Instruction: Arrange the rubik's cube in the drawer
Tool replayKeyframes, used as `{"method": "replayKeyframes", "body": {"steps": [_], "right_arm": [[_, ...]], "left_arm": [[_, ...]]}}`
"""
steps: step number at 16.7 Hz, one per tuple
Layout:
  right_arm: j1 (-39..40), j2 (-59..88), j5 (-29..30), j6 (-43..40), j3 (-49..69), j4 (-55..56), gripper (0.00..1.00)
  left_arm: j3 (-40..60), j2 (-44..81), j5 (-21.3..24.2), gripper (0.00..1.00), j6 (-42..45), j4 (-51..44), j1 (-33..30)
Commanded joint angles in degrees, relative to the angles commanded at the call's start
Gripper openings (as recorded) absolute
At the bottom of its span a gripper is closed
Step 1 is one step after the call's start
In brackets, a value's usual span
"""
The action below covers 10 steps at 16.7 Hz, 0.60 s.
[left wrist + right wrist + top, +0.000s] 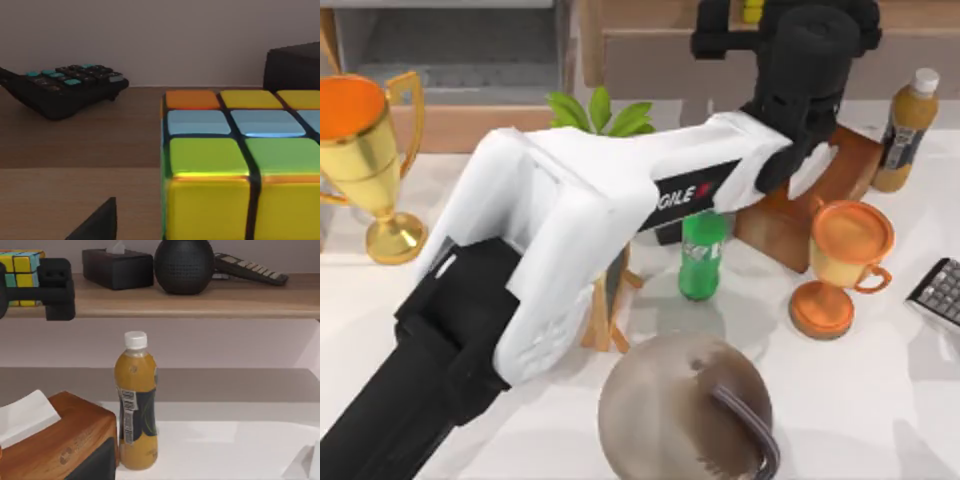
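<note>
The left gripper [30, 287] reaches to the far shelf [200, 302], where the rubik's cube [240, 165] sits — whether it grips yet I cannot tell. In my view, close squarely on flat opposite faces, since the glossy tiles look slippery. Dark grid lines split smooth squares — yellow, green, blue, orange. The right arm is idle, facing the orange bottle [136, 405].

Light is even and soft across the top view, with the white table [880, 400] bright and nearly washed out; faint shadows pool under the green bottle [701, 255] toward six o'clock. The left wrist view is dimmer, with a glossy highlight on the rubik's cube [235, 165]. Edges look softly blurred everywhere.
</note>
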Motion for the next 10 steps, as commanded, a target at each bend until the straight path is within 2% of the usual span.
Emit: {"method": "replayKeyframes", "body": {"steps": [10], "right_arm": [[0.0,0.0,0.0,0.0,0.0,0.0,1.00]], "left_arm": [[0.0,0.0,0.0,0.17,0.0,0.0,0.0]]}}
